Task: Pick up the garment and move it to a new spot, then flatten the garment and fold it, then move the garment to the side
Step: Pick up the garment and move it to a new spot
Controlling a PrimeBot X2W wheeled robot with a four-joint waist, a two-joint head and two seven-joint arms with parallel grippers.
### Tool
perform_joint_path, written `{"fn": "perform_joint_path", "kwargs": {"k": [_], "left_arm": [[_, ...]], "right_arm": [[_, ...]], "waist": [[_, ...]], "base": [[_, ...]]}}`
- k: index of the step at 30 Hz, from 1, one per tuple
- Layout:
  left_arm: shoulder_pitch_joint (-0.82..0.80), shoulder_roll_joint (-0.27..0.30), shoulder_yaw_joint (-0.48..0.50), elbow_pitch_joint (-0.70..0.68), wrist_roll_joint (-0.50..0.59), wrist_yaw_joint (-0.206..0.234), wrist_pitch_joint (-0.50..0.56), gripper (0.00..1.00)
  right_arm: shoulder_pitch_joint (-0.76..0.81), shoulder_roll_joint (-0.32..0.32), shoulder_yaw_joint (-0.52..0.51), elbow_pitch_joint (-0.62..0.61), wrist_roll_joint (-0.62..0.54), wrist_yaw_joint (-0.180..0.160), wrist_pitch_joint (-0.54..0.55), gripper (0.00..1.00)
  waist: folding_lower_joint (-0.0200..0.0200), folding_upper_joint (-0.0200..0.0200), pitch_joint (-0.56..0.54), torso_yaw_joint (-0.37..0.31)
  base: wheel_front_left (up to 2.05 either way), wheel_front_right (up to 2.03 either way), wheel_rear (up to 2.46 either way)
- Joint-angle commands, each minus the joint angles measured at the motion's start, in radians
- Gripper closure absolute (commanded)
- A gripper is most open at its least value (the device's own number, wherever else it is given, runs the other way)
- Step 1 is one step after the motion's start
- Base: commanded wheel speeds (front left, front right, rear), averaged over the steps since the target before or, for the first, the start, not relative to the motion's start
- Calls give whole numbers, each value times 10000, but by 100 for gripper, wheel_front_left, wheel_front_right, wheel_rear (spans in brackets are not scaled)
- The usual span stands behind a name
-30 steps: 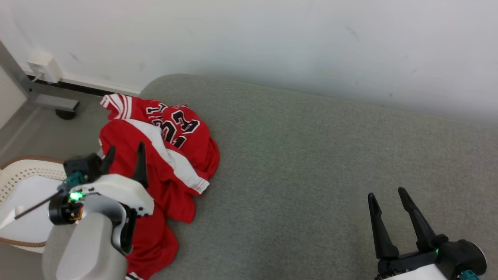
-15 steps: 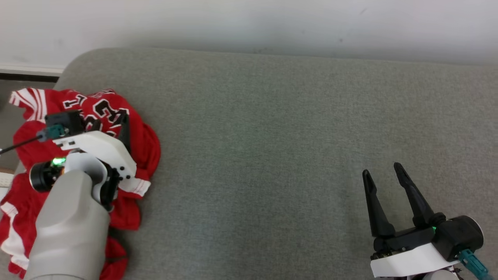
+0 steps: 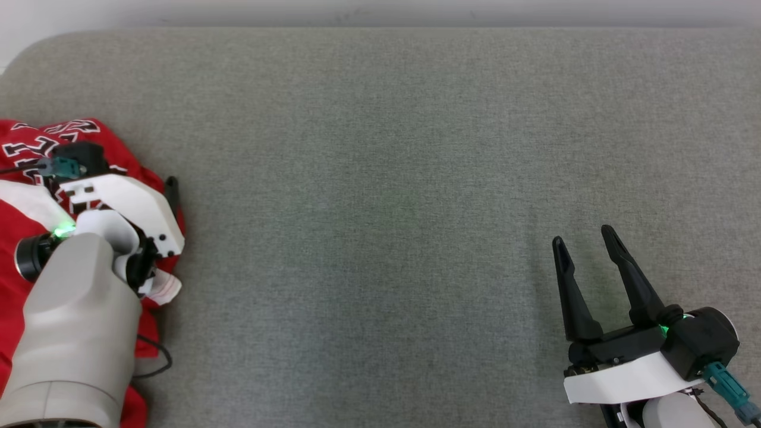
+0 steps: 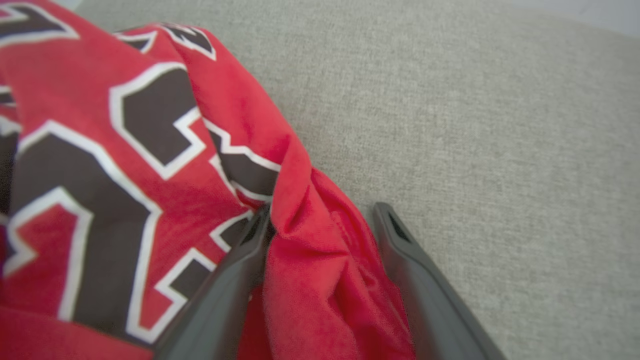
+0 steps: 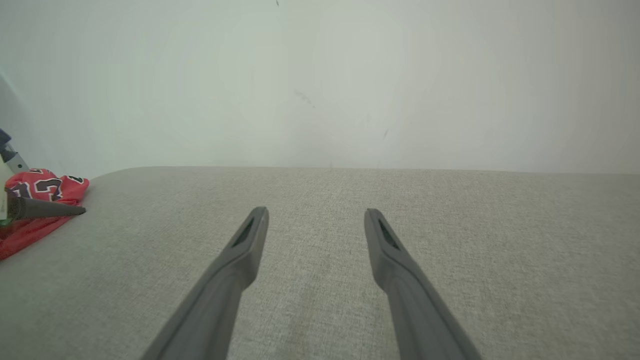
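The garment (image 3: 131,163) is a red jersey with white trim and black numbers, crumpled at the left end of the grey cushion (image 3: 380,208). My left gripper (image 4: 322,210) is open and lowered onto the garment's (image 4: 50,85) right edge. A raised red fold lies between its spread fingers. One dark finger (image 3: 172,193) shows past the white wrist housing in the head view. My right gripper (image 3: 582,235) stands open at the lower right, above bare cushion, with nothing between its fingers (image 5: 252,240). From the right wrist view the garment (image 5: 45,182) sits far left.
A pale wall (image 5: 320,75) rises behind the cushion's far edge. A thin black cable (image 3: 156,356) loops beside my left forearm. Bare grey cushion stretches between the garment and my right gripper.
The head camera has swung right and down, so the whole picture shifted. My left gripper has travelled across the garment to its right edge and come down over a fold, still open.
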Motion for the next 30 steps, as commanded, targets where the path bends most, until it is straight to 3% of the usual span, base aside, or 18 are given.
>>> {"fn": "perform_joint_path", "kwargs": {"k": [1,3,4,6,17,30], "left_arm": [[220,-36,-61,248,87,26,297,0],[309,-33,-108,355,47,-39,599,0],[353,-30,-109,386,-5,-52,615,48],[448,-24,-129,411,-50,-75,646,100],[460,81,-263,356,-155,-199,199,100],[-27,380,-782,210,-57,-549,192,100]], "right_arm": [[-95,-30,-31,49,39,-18,-2,0],[-132,-28,-45,89,84,-19,-2,0],[-137,-28,-49,108,107,-18,-2,0],[-117,-28,-67,151,138,-18,-2,0],[200,-30,-15,259,240,-19,-2,0],[736,-30,-9,495,482,-18,-2,0]], "waist": [[-1,-1,44,-48],[-1,-1,31,-70],[-1,-1,8,-78],[-1,-1,-69,-77],[-1,-1,-818,61],[-1,-1,-2440,-66]], "base": [[0,0,0],[0,0,0],[0,0,0],[0,0,0],[0,0,0],[0,0,0]]}}
